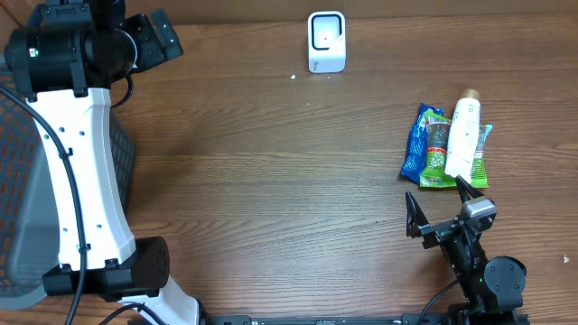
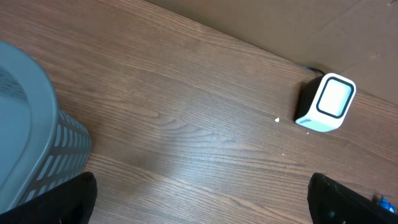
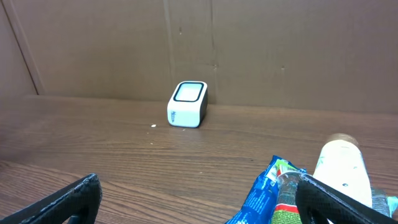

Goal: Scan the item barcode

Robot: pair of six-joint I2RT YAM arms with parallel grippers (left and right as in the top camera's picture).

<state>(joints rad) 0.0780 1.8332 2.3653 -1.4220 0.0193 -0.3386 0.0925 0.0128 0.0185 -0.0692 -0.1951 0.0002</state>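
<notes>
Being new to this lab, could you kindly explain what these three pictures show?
Two robot arms work at a brown wooden table. One picture looks down from above: the white-and-black left arm beside a grey mesh basket, the small black right arm at lower right. The other two come from wrist cameras; the dark shapes in their bottom corners are each arm's own jaws, wide open, holding nothing. On the table are a white cube-shaped barcode scanner and a white plastic bottle lying on green packaging, with a blue packet beside it.

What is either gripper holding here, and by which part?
Nothing is held. The left gripper stands open above the table near the basket; the right gripper stands open just short of the white bottle and packets.
</notes>
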